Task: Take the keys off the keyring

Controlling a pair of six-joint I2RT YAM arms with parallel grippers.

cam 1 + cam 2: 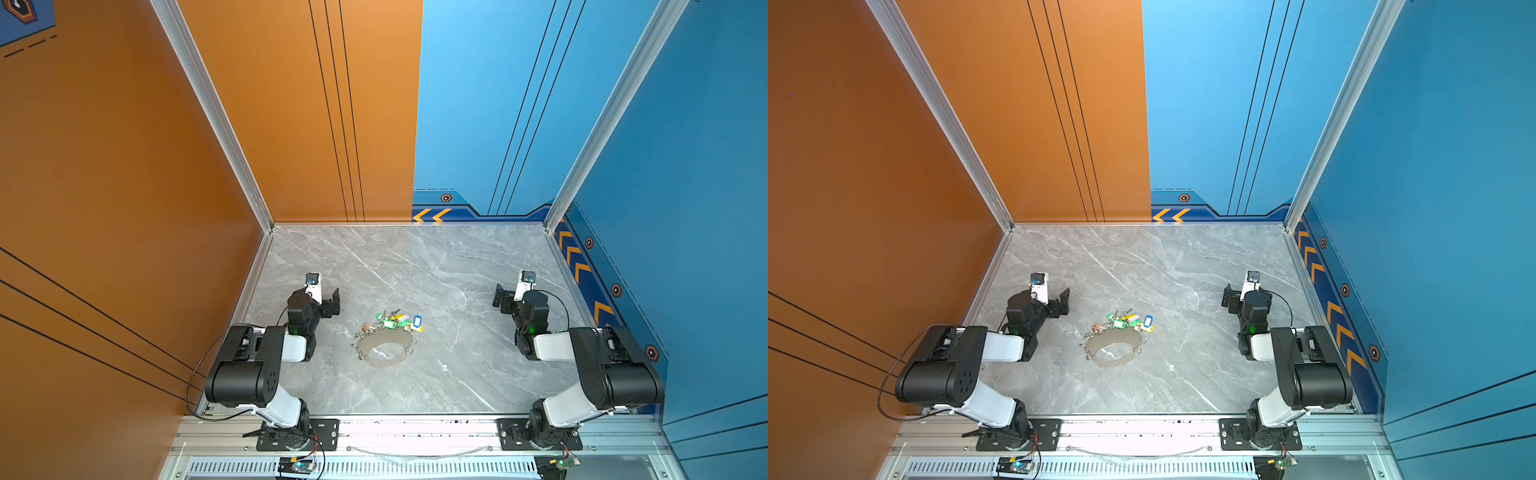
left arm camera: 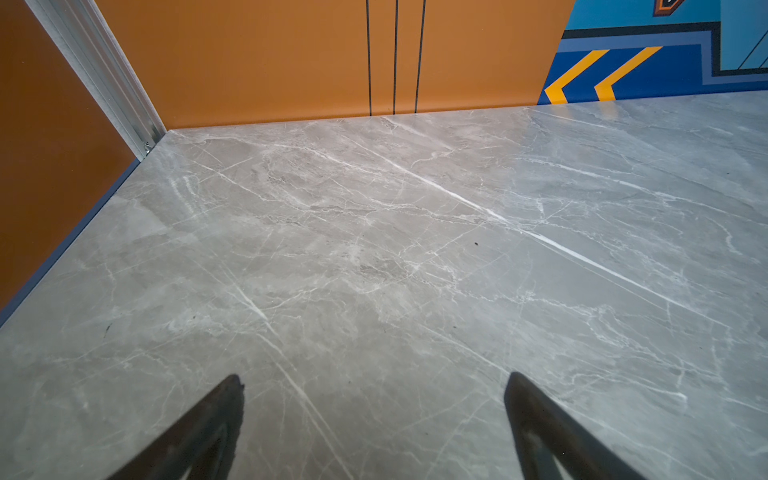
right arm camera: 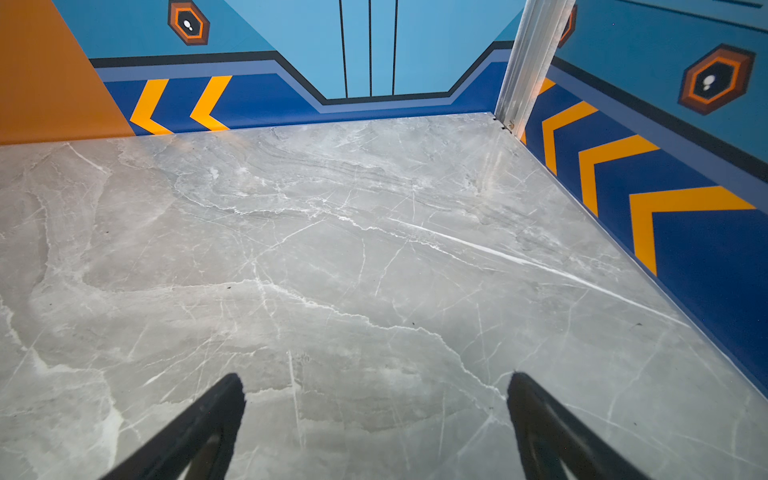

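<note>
Lying flat mid-table on the grey marble tabletop (image 1: 415, 266): the keyring (image 1: 376, 341). The keys (image 1: 397, 321), with green, yellow and blue tags, are bunched at its far edge. Left gripper (image 2: 374, 380): jaws spread wide, holding nothing, well left of the ring. Right gripper (image 3: 376, 380): same, well to the right.
</note>
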